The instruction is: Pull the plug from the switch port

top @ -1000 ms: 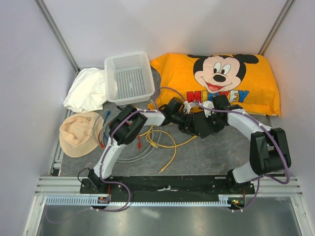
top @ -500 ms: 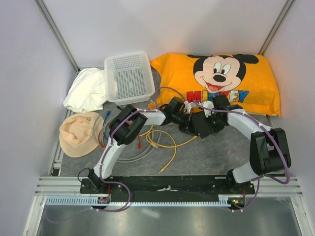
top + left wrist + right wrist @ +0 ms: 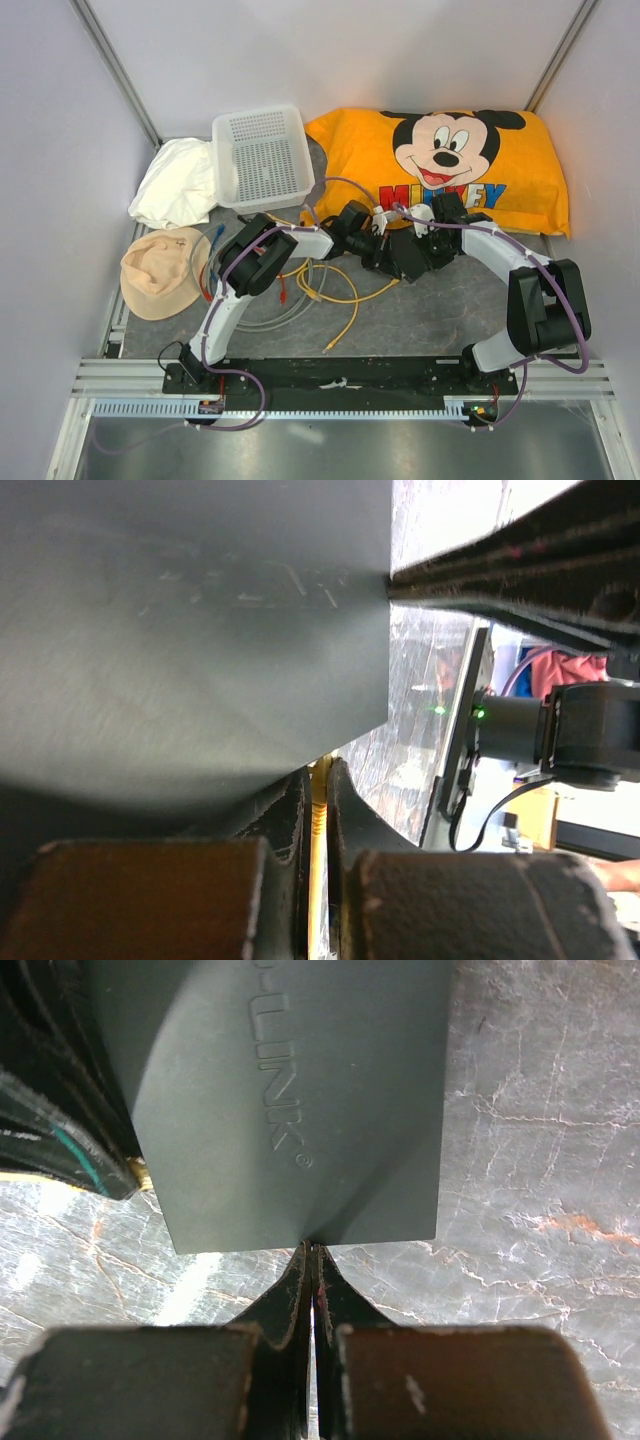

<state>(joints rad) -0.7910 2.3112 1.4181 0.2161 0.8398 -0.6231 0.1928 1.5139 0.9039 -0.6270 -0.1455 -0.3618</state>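
Note:
The flat black switch box [image 3: 405,258] lies on the grey mat between my two grippers. In the left wrist view its dark top [image 3: 200,630] fills the upper left. My left gripper [image 3: 319,805] is shut on the ridged yellow plug [image 3: 319,825] right where it meets the box's edge. The switch port itself is hidden under that edge. The yellow cable [image 3: 345,295] loops away toward the front. My right gripper [image 3: 313,1252] is shut, empty, with its tips pressed against the adjacent edge of the box [image 3: 300,1090].
A white perforated basket [image 3: 262,157] and a white cloth [image 3: 178,183] sit at the back left. An orange Mickey pillow [image 3: 450,160] lies at the back right. A tan hat [image 3: 160,270] and a coil of spare cables [image 3: 250,305] lie at the left.
My left gripper's jaws have closed on the yellow plug. Both arms have hardly moved in the top view.

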